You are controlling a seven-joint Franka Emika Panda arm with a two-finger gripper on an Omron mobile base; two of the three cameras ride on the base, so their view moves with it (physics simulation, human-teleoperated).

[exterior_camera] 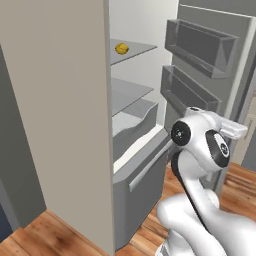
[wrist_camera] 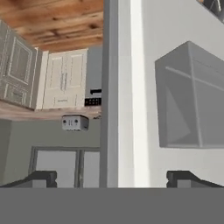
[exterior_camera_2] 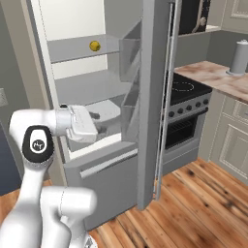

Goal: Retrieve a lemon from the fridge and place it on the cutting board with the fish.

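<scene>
The fridge (exterior_camera: 65, 125) stands with its door (exterior_camera_2: 155, 97) swung wide, and the lemon (exterior_camera: 121, 48) sits alone on the upper shelf (exterior_camera: 132, 51), near that shelf's front edge and toward its left side as the left base view shows it. In the right base view the lemon (exterior_camera_2: 95, 46) lies about mid-way along the same shelf. Nothing touches it.

The gripper (wrist_camera: 111, 178) is wide open and holds nothing — its 2 fingertips (wrist_camera: 37, 178) stand well apart at the bottom of the hand view, which looks past the door edge at a door bin (wrist_camera: 192, 98). The hand (exterior_camera_2: 80, 124) is level with the lower part of the compartment, well below the lemon's shelf.

Handling assessment: the lemon is judged light, firm and roundish, with a slightly slick rind. It is likely to roll on the flat shelf if nudged off-centre. The sound place to take hold is across its middle, 1 finger on each side, closing evenly so it is not squeezed out forward or back.

The shelf edge and the bins on the door leave limited room — the approach should come in level from the front. The cutting board and fish cannot be assessed from here.
</scene>
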